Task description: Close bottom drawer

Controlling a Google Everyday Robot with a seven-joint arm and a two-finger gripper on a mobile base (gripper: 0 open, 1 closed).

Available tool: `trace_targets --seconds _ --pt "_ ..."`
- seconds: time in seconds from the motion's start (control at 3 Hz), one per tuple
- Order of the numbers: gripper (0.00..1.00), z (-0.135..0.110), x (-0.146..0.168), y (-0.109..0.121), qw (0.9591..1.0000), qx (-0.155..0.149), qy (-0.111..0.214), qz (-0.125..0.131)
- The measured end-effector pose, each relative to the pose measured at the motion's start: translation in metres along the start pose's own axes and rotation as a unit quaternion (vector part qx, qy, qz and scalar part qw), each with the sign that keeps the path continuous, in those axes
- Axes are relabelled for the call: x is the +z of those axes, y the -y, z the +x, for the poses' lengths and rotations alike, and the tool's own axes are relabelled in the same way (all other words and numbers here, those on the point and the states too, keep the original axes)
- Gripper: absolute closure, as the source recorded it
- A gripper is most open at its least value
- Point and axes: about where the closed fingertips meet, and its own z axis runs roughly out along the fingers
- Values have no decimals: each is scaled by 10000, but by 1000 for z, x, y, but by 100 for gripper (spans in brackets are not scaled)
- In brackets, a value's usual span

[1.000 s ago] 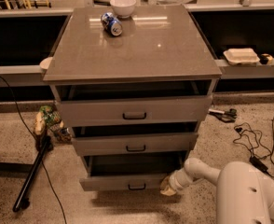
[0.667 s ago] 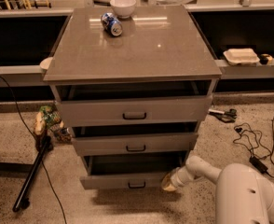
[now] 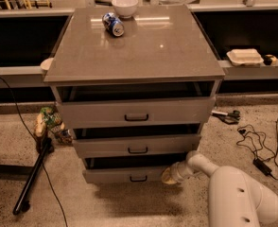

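The grey cabinet [image 3: 134, 56] has three drawers, all pulled out a little. The bottom drawer [image 3: 115, 175] is the lowest and narrowest, with a small dark pull [image 3: 138, 178]. It stands out only slightly from the cabinet. My gripper [image 3: 169, 175] is at the end of the white arm [image 3: 233, 197], low at the right, pressed against the right end of the bottom drawer's front.
A white bowl [image 3: 125, 6] and a blue can [image 3: 113, 24] lie on the cabinet top. A black stand leg [image 3: 32, 174] and a small bag [image 3: 51, 124] are on the floor at left. Cables [image 3: 255, 148] lie on the floor at right. A white container [image 3: 244, 56] sits on the right ledge.
The bottom drawer has slid back toward the cabinet, and my gripper has followed it inward at its right end.
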Motion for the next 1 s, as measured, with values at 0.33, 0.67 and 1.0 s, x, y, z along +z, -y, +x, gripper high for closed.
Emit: trace_targets --seconds 0.33,0.67,1.0 --pt "42 -1 -1 7 9999 -69 83 -4" --pt "19 -3 -13 -4 9997 -140 181 -29" --pt "0 -8 -27 -44 9987 -144 429 -223"
